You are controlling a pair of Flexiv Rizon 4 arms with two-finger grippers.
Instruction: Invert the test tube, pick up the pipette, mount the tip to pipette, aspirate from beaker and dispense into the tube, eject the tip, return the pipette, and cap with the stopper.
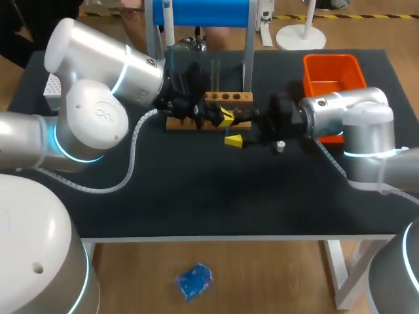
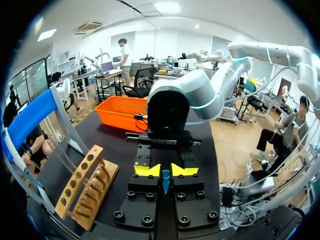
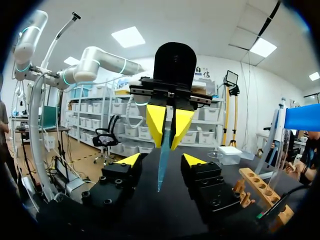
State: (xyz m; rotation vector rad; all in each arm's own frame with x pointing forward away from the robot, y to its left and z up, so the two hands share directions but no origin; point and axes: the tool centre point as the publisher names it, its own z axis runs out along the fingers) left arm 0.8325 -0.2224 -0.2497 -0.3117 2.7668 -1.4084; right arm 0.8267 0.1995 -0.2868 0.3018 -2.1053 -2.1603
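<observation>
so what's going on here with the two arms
The left gripper is shut on a blue tip and holds it out toward the right gripper, over the table just in front of the wooden rack. The right gripper faces it, open. The tip's end reaches in between its spread fingers and seems to touch neither, so the right gripper has hold of nothing yet.

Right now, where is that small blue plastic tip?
The blue tip is pinched in the left claw, pointing at the open right claw; in the head view that is just in front of the wooden rack.
</observation>
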